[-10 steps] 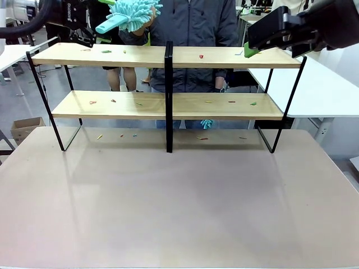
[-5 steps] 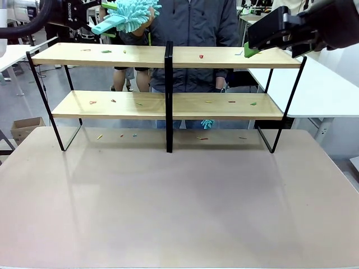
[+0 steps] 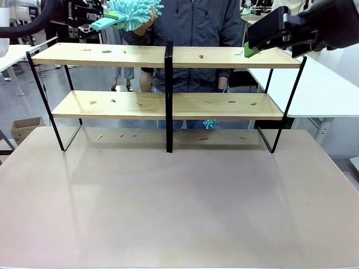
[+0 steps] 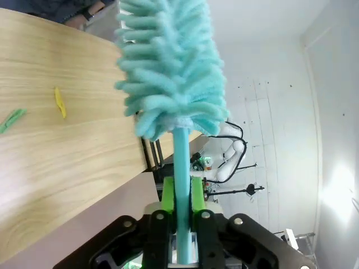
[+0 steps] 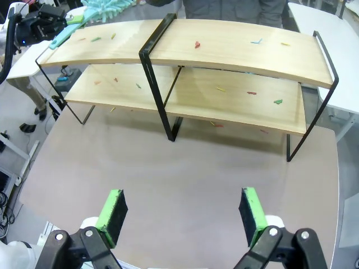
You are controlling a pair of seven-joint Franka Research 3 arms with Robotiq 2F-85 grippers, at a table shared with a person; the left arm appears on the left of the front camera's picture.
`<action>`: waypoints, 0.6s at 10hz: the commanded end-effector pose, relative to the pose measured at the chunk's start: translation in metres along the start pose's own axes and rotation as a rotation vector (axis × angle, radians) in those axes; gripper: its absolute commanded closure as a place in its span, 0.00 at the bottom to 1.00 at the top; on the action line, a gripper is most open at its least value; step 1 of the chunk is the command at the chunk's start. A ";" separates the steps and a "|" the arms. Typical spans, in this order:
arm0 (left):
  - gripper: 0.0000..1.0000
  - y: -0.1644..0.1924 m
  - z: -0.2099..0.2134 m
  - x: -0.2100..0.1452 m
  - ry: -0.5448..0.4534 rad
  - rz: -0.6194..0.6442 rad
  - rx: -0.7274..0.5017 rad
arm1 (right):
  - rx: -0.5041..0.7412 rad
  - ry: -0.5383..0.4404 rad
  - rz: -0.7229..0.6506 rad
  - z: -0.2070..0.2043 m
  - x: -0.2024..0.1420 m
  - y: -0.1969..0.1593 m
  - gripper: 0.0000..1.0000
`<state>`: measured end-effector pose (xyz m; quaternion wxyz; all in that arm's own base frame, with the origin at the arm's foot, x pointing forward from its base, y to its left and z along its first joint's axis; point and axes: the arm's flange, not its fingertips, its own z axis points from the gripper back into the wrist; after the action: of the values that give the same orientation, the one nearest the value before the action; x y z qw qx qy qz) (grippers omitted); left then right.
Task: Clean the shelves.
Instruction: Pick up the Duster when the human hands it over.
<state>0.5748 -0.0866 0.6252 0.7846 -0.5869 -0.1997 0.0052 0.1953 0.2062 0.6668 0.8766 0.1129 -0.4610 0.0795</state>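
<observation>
The shelves (image 3: 224,57) stand at the table's far side, two light-wood boards on a black frame with a centre post (image 3: 169,95). Small coloured scraps (image 3: 201,56) lie on both boards and on the table below. My left gripper (image 3: 98,21) is above the top board's left end, shut on the handle of a teal fluffy duster (image 3: 132,8). In the left wrist view the green pads (image 4: 168,193) press the duster handle (image 4: 180,162). A person's hand (image 3: 146,19) is at the duster's head. My right gripper (image 3: 249,47) hangs open above the right end (image 5: 181,218), facing the shelves (image 5: 224,50).
The beige table (image 3: 179,207) spreads in front of the shelves. A person stands right behind the rack, with a small teal tuft (image 3: 207,123) showing under the lower board. A white table (image 3: 320,84) is at the right and a cardboard box (image 3: 25,126) on the floor at the left.
The duster is about where it was, and its handle now sits between my left gripper's fingers. The right arm has not moved.
</observation>
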 end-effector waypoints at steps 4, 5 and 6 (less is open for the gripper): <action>1.00 -0.046 0.059 -0.048 0.060 -0.176 0.002 | -0.005 -0.003 -0.002 0.000 0.000 -0.001 0.00; 1.00 -0.064 0.103 -0.075 0.154 -0.234 0.018 | -0.005 -0.003 -0.002 0.000 0.000 -0.001 0.00; 1.00 -0.073 0.156 -0.104 0.128 -0.332 0.097 | -0.005 -0.003 -0.002 0.000 0.000 -0.001 0.00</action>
<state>0.4603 -0.0318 0.6931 0.8088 -0.5386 -0.2085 -0.1106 0.1950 0.2061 0.6671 0.8764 0.1133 -0.4613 0.0797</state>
